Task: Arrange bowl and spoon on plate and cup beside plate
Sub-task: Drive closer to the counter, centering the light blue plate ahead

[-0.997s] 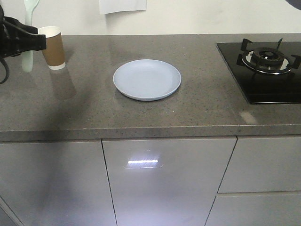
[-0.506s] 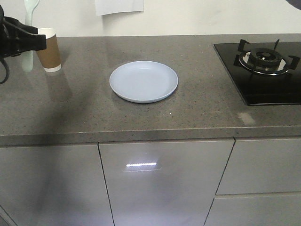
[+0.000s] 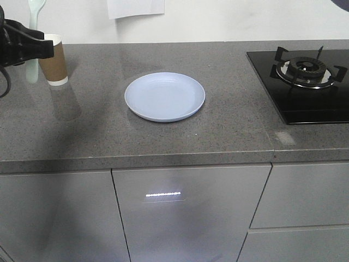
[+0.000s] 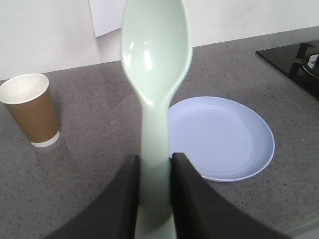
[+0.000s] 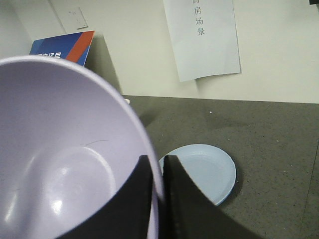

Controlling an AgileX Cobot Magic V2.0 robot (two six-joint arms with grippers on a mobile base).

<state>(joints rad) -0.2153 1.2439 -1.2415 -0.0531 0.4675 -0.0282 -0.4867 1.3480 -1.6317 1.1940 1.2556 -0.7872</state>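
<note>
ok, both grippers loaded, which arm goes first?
Right, probably. The right gripper grips the small lavender plastic bowl by its rim, and the round pale-blue plate is bare. The left gripper holds the pale mint plastic spoon, which likely goes after the bowl.

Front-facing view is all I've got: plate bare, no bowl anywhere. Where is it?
Observer: The bowl is up in the right claw, its rim pinched between the jaws.
Operator: Over the plate yet?
Observer: Doesn't look so. In the right wrist view the plate lies beyond the bowl's rim, nearly all of it in plain sight.
Operator: Left arm's mostly off my frame. Holding what?
Observer: The left claw is shut on the spoon by its handle, scoop pointing away from the claw.
</note>
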